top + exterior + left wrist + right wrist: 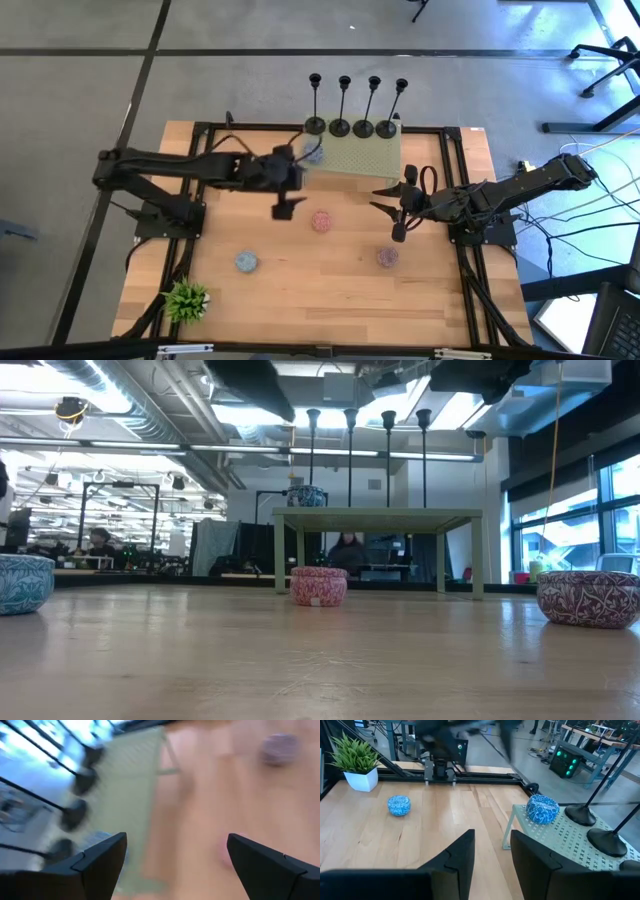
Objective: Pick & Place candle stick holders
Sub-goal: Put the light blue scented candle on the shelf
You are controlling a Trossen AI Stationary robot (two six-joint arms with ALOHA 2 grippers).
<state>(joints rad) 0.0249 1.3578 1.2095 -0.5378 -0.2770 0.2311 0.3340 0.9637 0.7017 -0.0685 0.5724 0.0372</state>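
Several black candle stick holders (351, 127) stand in a row by their round bases on the far edge of a green perforated stand (360, 158). Their thin stems (350, 455) rise upright in the low view, and their bases (74, 813) (606, 841) also show in both wrist views. My left gripper (298, 182) (175, 850) hangs open above the table just left of the stand, with nothing between its fingers. My right gripper (390, 208) (492, 845) hovers at the stand's near right corner. Its fingers are open a narrow gap, and nothing is between them.
A blue patterned tin (312, 152) (543, 809) sits on the stand's left end. On the table lie a pink tin (321, 221), a blue tin (247, 262) and a purple tin (387, 257). A small potted plant (185, 300) stands at the near left corner.
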